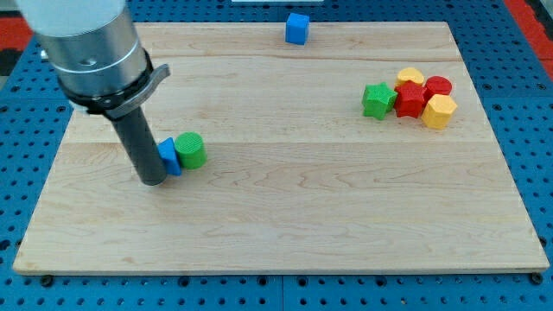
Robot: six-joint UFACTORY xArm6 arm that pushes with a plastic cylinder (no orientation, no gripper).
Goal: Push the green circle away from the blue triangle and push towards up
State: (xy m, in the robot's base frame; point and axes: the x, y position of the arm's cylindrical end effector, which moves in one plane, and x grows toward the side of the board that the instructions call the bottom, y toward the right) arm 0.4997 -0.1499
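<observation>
At the frame's left, my tip [154,180] touches the blue triangle block [168,157], which presses against the green circle block [191,150] on the wooden tabletop [285,207]; no hand shows.

A single camera looked down at a slant from beyond the near long edge of the pale wooden board [285,225], facing twelve o'clock. It stood far enough to take in nearly the whole board, with blue pegboard [518,104] framing it all round.
</observation>
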